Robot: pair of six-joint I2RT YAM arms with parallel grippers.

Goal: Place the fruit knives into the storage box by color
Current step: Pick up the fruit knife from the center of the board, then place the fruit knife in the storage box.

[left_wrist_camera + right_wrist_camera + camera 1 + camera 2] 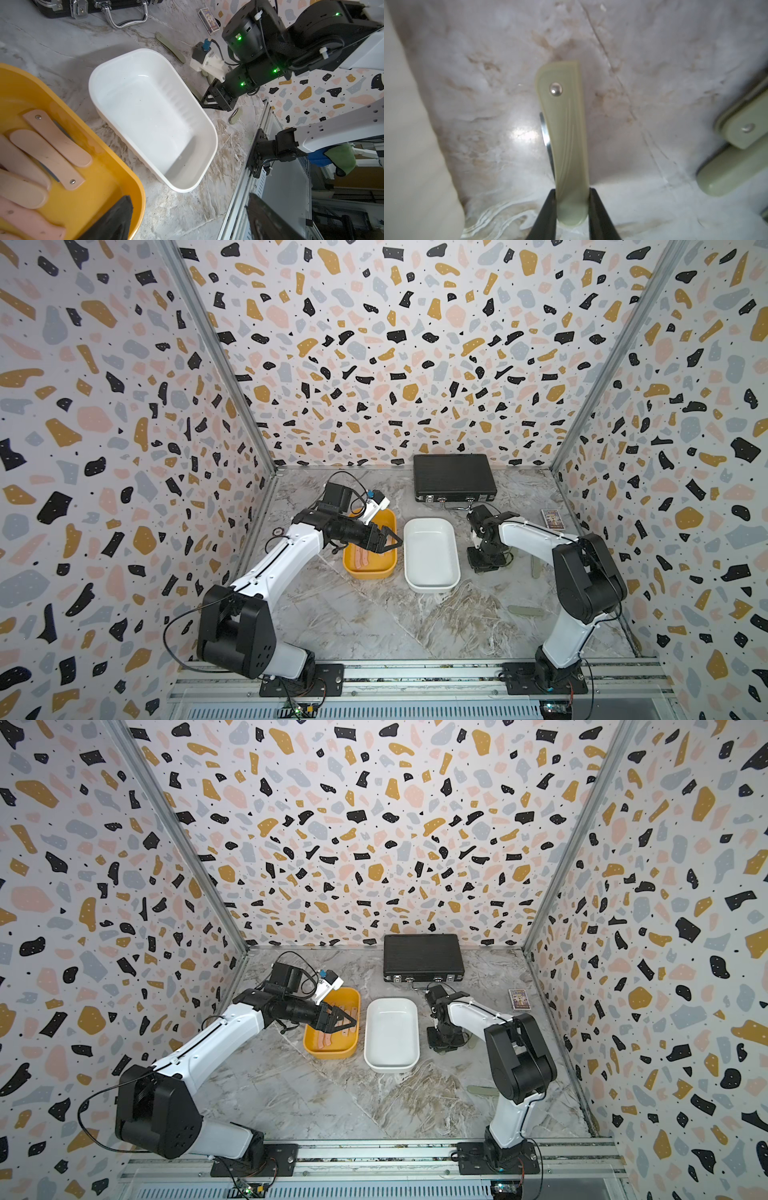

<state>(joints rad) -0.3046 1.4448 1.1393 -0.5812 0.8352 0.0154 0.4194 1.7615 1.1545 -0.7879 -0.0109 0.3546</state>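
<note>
Two tubs of the storage box stand side by side, a mustard-yellow one [368, 573] and a white one [432, 588]. Several salmon-pink fruit knives [56, 141] lie in the yellow tub [133, 187]. The white tub [212, 128] holds nothing. My left gripper [395, 542] hovers open over the yellow tub, with nothing between its fingers [122, 209]. My right gripper [572, 195] points down at the table just right of the white tub and is shut on one end of a sage-green knife [564, 135].
More sage-green knives lie on the marble: one [527, 611] near the right arm's base, one [535, 568] behind that arm, two [737, 153] beside the held one. A black briefcase [455, 477] sits at the back, a small printed card box [552, 519] at the right wall.
</note>
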